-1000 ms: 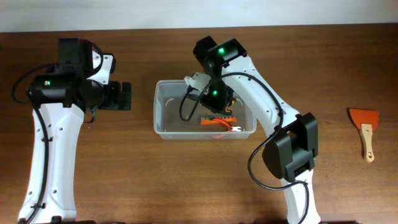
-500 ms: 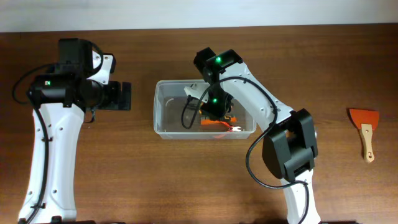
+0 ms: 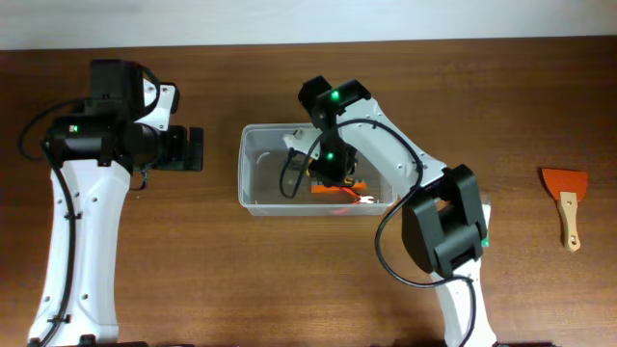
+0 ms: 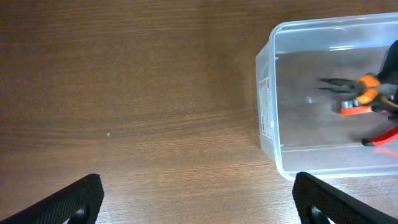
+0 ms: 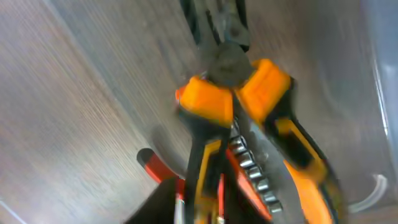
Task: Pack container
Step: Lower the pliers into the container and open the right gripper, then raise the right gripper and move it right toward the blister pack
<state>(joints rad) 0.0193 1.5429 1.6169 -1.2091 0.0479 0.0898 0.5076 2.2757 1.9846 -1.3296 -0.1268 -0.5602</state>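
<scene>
My right claw (image 3: 331,175) reaches into the large clear rectangular plastic tub (image 3: 253,185), which sits mid-way across the brown wooden table (image 3: 270,289). It is over orange-handled black-nosed pliers (image 5: 233,93) near the tub's middle, and I cannot tell its grip. My left claw (image 4: 198,190), at the tub's 9 o'clock, is spread wide.

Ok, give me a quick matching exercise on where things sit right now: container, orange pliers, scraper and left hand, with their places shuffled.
Things:
1. container
2. orange pliers
3. scraper
4. left hand

Places:
A. lying on the table at the far right, apart from everything else
B. open, over the table to the left of the container
C. mid-table, between the two arms
D. lying inside the container

Pairs: 1-C, 2-D, 3-A, 4-B
</scene>
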